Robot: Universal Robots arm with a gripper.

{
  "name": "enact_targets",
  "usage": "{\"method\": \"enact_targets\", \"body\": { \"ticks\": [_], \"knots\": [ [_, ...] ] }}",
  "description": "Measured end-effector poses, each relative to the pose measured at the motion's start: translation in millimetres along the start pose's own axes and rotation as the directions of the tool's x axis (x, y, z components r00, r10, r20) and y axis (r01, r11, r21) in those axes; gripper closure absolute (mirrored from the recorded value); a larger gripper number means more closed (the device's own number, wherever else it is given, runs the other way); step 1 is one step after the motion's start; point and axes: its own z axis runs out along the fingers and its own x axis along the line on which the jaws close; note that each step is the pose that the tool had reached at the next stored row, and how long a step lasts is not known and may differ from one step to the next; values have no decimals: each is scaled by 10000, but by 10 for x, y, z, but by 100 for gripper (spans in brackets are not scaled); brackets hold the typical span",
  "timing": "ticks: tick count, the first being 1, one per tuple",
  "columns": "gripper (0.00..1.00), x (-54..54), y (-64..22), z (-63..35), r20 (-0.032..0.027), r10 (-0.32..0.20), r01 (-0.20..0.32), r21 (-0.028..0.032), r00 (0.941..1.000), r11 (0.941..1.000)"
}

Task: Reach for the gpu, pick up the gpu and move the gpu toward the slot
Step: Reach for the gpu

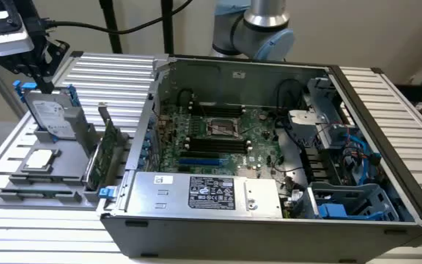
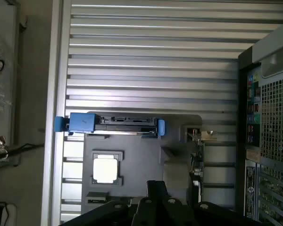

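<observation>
The gpu (image 1: 109, 147) is a thin green card with a silver bracket at its upper end. It stands on edge in the grey holder (image 1: 50, 181), just outside the open computer case's wall. My gripper (image 1: 41, 77) hangs at the exterior view's upper left, over the top of the upright hard drive (image 1: 52, 116). It is well to the left of the gpu and above it, and holds nothing. In the wrist view the gpu (image 2: 198, 153) appears edge-on beside the gripper's dark body (image 2: 155, 205). The blue expansion slot (image 1: 202, 163) lies on the motherboard (image 1: 222, 137) inside the case.
A small square silver CPU (image 1: 39, 159) lies flat in the holder, also seen as the CPU (image 2: 105, 169) in the wrist view. The hard drive's blue rails (image 2: 80, 123) sit next to it. The open case (image 1: 387, 220) with power supply (image 1: 204, 193) takes up the middle and right of the ribbed table (image 1: 35, 242).
</observation>
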Motion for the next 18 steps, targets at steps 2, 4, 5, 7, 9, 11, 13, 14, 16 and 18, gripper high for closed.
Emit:
{"method": "enact_targets", "body": {
  "ticks": [2, 4, 5, 7, 9, 11, 13, 14, 16, 18],
  "knots": [
    [89, 0, 0, 0, 0, 0, 0, 0, 10000, 10000],
    [89, 0, 0, 0, 0, 0, 0, 0, 10000, 10000],
    [89, 0, 0, 0, 0, 0, 0, 0, 10000, 10000],
    [89, 0, 0, 0, 0, 0, 0, 0, 10000, 10000],
    [89, 0, 0, 0, -1, 0, 0, 0, 10000, 10000],
    [89, 0, 0, 0, 0, 0, 0, 0, 10000, 10000],
    [89, -23, -14, -2, -5, 0, 0, 1, 10000, 10000],
    [89, -54, -35, -1, -5, 1, -1, 0, 10000, 10000],
    [89, -128, -80, -3, -8, 0, 0, -1, 10000, 10000],
    [89, -202, -126, -4, -8, 1, -1, 0, 10000, 10000]
  ]
}}
